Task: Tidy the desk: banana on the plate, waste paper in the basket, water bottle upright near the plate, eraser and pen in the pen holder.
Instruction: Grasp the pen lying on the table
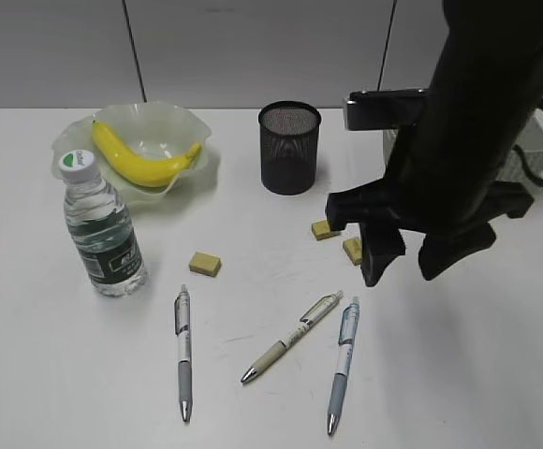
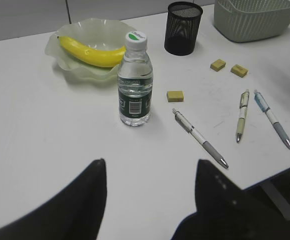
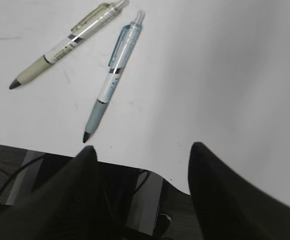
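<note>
The banana point(image 1: 143, 159) lies in the plate point(image 1: 187, 126) at the desk's point(image 1: 84, 374) ten o'clock, with the water bottle point(image 1: 103, 234) upright just beside the plate at its seven o'clock. The pen holder point(image 1: 289, 148) stands at twelve o'clock; three erasers and three pens lie loose on the desk. Both the left gripper point(image 2: 150, 175) and right gripper point(image 1: 412, 262) hang spread apart, holding nothing.

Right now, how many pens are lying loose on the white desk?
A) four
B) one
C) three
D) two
C: three pens lie on the desk: a grey-grip pen nearest the water bottle, a beige-grip pen in the middle, and a blue-grip pen beside it, while the pen holder shows none sticking out.
</note>
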